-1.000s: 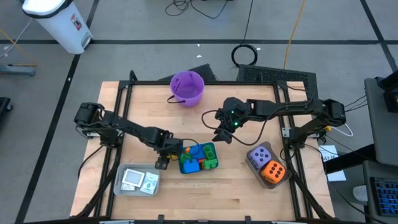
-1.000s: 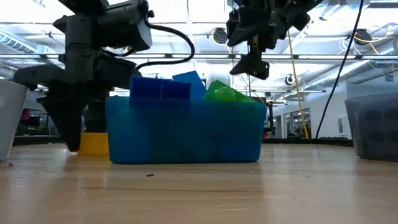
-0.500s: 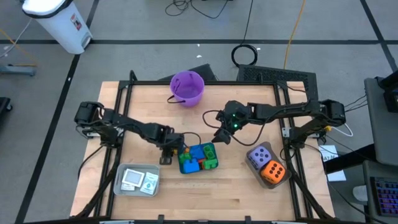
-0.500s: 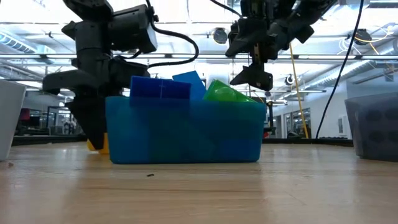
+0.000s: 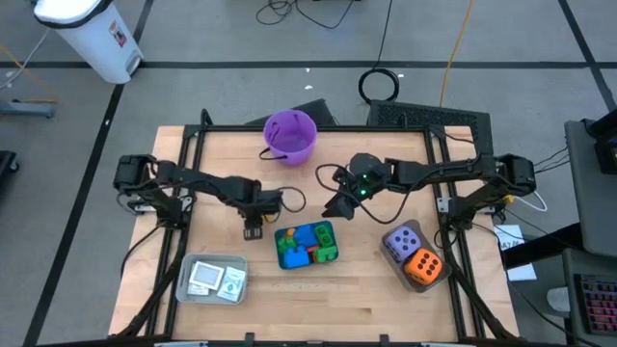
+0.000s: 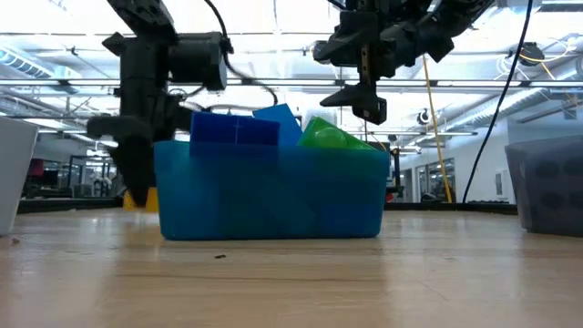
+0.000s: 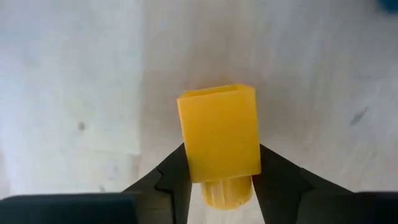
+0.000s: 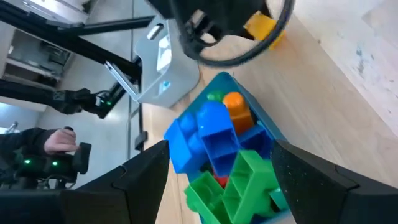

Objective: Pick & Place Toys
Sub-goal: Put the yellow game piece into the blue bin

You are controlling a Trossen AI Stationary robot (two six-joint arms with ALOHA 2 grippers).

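The left gripper (image 7: 219, 177) pinches a small yellow plastic brick (image 7: 219, 138) low over the wooden table (image 5: 222, 173), beside the teal tray of bricks (image 5: 307, 244), so carrying looks next, while the right gripper (image 5: 336, 206) hangs spread above.

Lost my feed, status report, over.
Left gripper shut on yellow brick, just above table beside teal tray. Right gripper open, hovering behind tray. Nothing in the way.
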